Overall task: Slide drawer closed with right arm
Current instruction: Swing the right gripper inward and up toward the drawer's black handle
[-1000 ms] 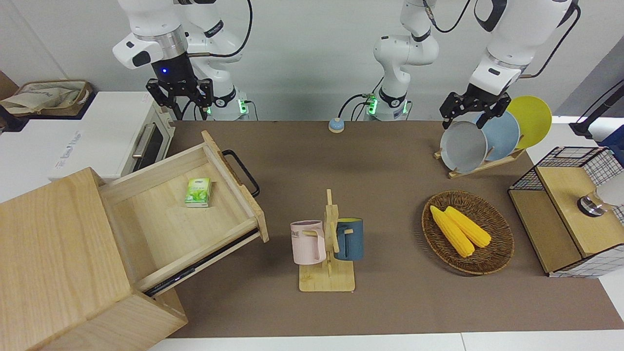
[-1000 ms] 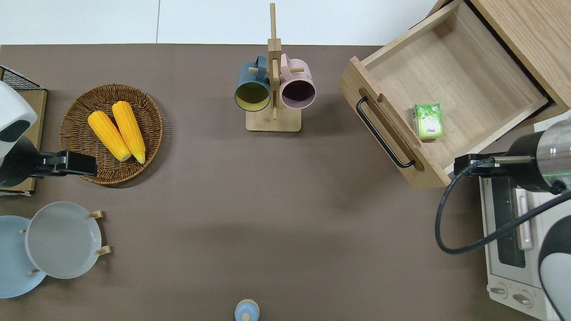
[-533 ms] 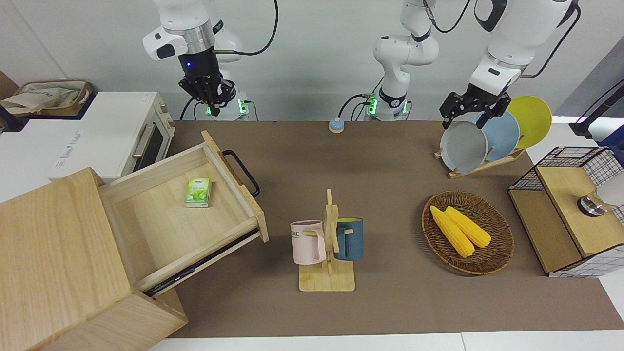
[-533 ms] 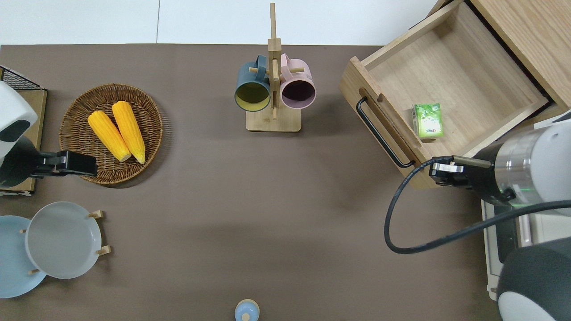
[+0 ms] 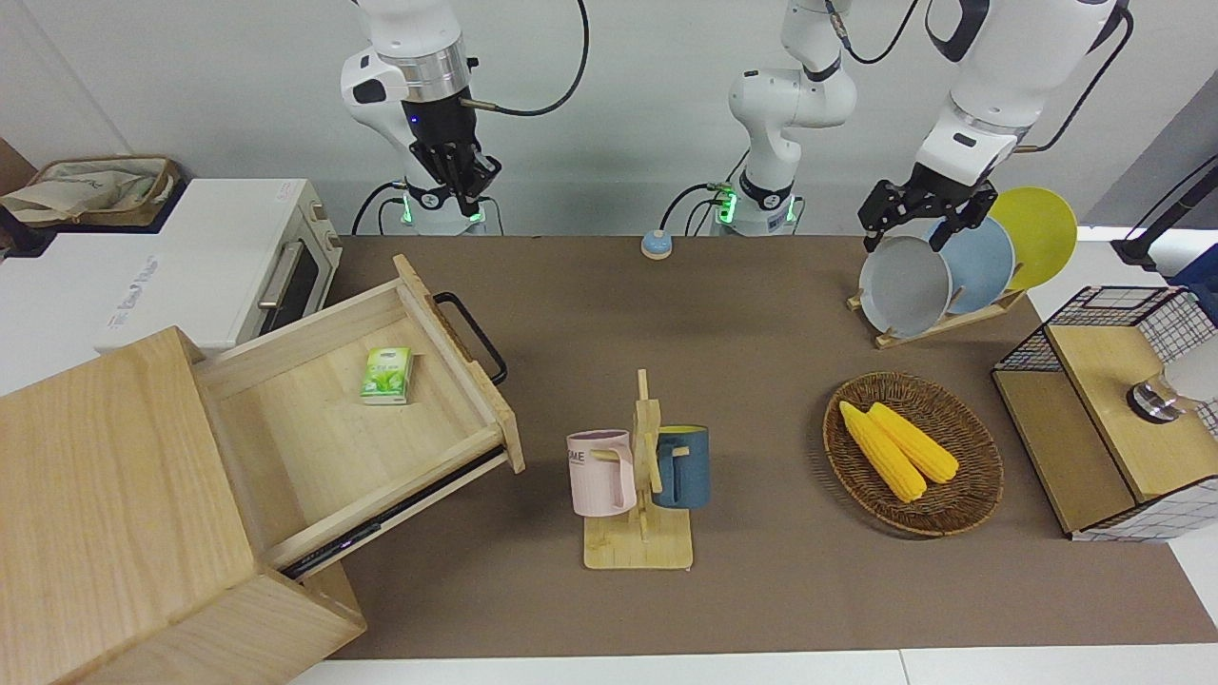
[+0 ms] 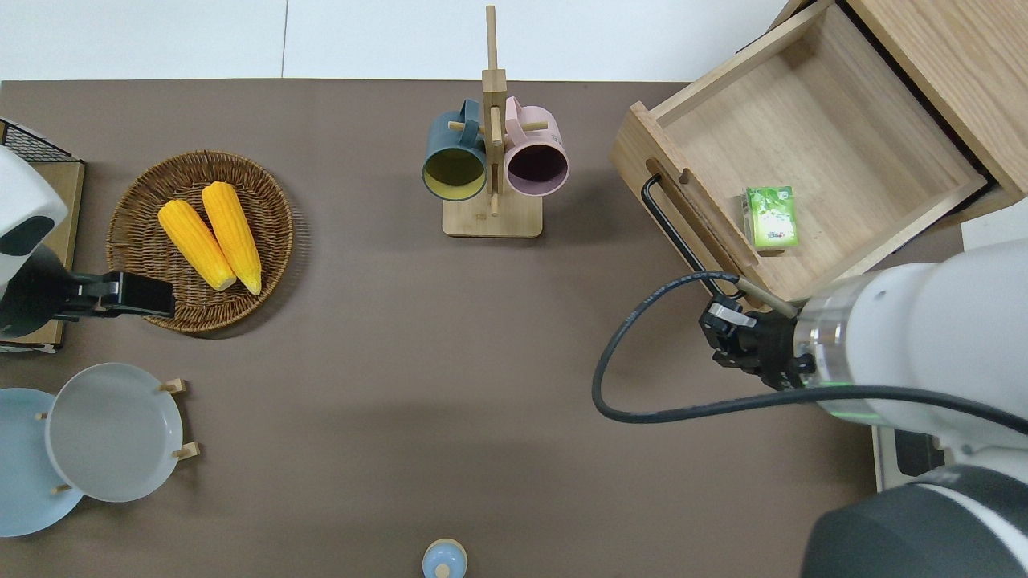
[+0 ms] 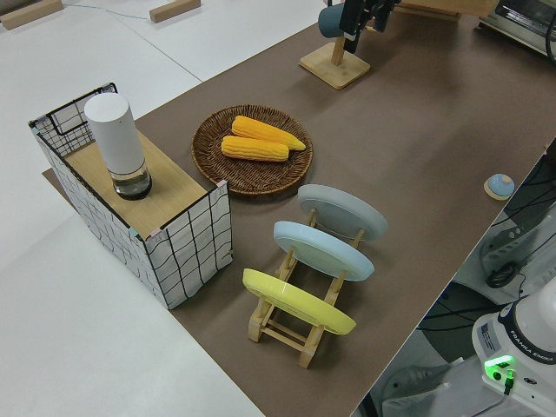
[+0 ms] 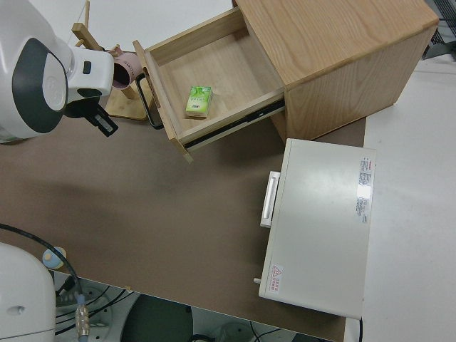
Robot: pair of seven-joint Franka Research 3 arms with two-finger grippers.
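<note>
The pale-wood drawer (image 5: 314, 419) stands pulled far out of its big box cabinet (image 5: 105, 476) at the right arm's end of the table. It also shows in the overhead view (image 6: 843, 136) and the right side view (image 8: 214, 64). Its black loop handle (image 6: 679, 241) is on the front panel. A small green box (image 6: 771, 217) lies inside. My right gripper (image 6: 723, 321) hangs over the table just off the front panel's corner nearest the robots, by the handle's end, touching nothing. It shows up in the air in the front view (image 5: 466, 185). My left arm is parked, its gripper (image 5: 909, 224) open.
A white toaster oven (image 5: 190, 266) stands beside the cabinet, nearer the robots. A mug stand (image 5: 639, 485) with two mugs is mid-table. A basket of corn (image 5: 913, 452), a plate rack (image 5: 952, 266) and a wire rack (image 5: 1113, 409) are toward the left arm's end.
My right arm has swung from over the toaster oven toward the table's middle, its gripper turning and ending off the drawer's front corner. The drawer and the left arm have not moved.
</note>
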